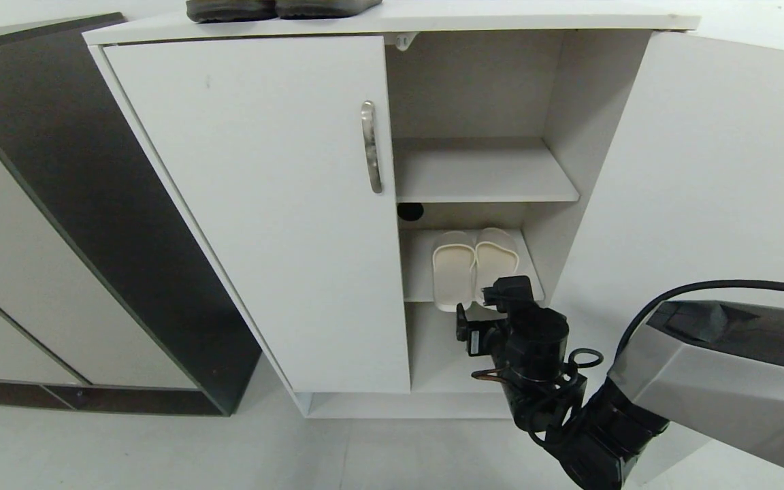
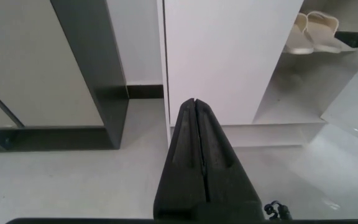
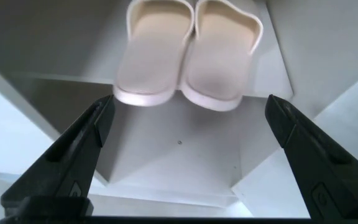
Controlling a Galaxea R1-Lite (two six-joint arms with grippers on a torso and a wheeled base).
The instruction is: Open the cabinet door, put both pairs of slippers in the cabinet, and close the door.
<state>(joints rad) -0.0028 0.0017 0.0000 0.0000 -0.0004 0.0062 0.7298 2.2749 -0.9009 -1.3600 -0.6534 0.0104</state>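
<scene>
right fingers spread wide; left fingers pressed together; two cream slippers shelved.

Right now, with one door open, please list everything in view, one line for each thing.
cabinet: 1, white, ahead; right door open, left door shut
handle: 1, metal, on the shut door
cream slippers: 1 pair, cream, lower shelf inside
dark slippers: 1 pair, dark, cabinet top
side unit: 1, dark grey, left of the cabinet
right tool: 1, black, open, before the cream slippers
left tool: 1, black, shut, above the floor
</scene>
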